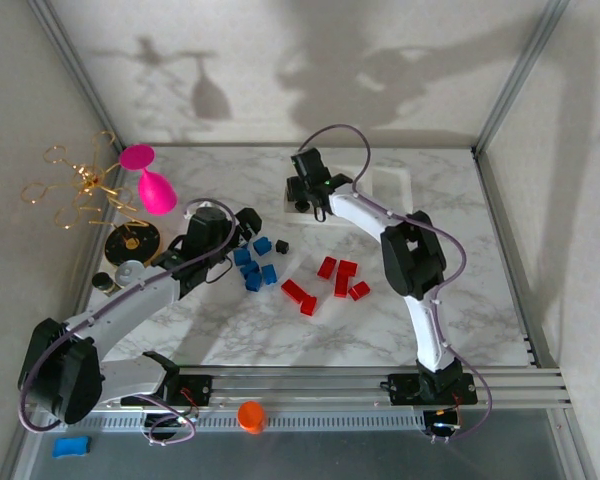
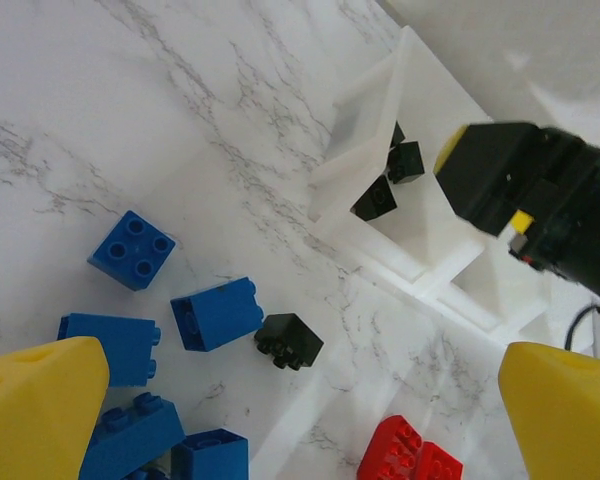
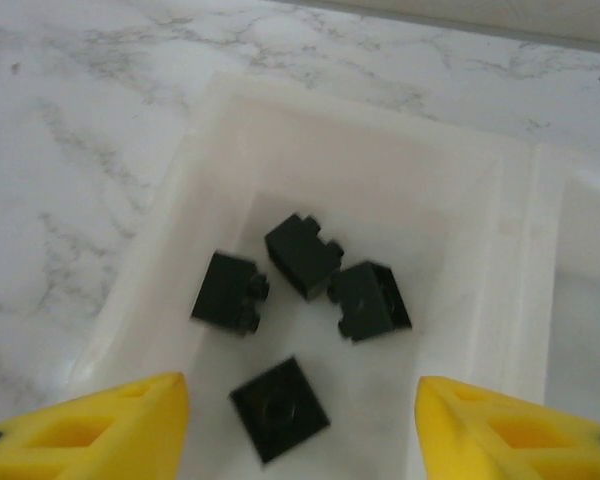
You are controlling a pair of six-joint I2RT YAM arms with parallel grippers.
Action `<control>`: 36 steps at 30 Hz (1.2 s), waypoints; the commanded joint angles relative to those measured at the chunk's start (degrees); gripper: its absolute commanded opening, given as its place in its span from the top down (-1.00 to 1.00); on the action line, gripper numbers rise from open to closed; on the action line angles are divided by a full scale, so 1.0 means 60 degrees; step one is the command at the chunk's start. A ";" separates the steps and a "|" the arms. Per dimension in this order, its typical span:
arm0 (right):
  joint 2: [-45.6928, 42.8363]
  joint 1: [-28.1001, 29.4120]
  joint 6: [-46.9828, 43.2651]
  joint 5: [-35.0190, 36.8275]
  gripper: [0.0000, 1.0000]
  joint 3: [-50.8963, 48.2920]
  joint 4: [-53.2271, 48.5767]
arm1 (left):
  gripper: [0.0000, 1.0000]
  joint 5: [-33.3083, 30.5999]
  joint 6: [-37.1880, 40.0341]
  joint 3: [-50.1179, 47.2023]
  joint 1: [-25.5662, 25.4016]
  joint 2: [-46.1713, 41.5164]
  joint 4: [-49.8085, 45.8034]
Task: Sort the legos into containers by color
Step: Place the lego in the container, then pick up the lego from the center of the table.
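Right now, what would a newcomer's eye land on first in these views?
Four black bricks sit in the end compartment of the clear tray, with the right gripper open above them. Mid-table, blue bricks and red bricks lie loose in two clusters. A bright pink goblet stands out at far left.

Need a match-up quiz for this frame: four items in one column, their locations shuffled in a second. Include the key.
Items
1. four black bricks
2. lone black brick
3. red bricks
4. pink goblet

Places
A. on the marble, beside the blue bricks
B. far left, next to the gold wire piece
C. in a compartment of the clear tray
D. clustered loose mid-marble, away from the tray

Pairs: 1-C, 2-A, 3-D, 4-B
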 commanded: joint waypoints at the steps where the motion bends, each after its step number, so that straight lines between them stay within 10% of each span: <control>1: -0.1146 0.0344 0.0281 -0.0510 -0.26 -0.0817 0.0002 | -0.99 -0.0065 -0.0011 -0.0074 -0.0039 -0.0529 -0.0121; 15: -0.2129 0.1573 0.2678 -0.1126 -0.45 -0.3388 0.0083 | -0.99 -0.0393 -0.0610 -0.1606 -0.0055 -0.2160 -0.0580; 36: -0.0484 0.2037 0.3873 -0.0593 -0.32 -0.2738 0.0292 | -0.99 -0.0666 -0.0634 -0.1945 -0.0054 -0.2551 -0.0956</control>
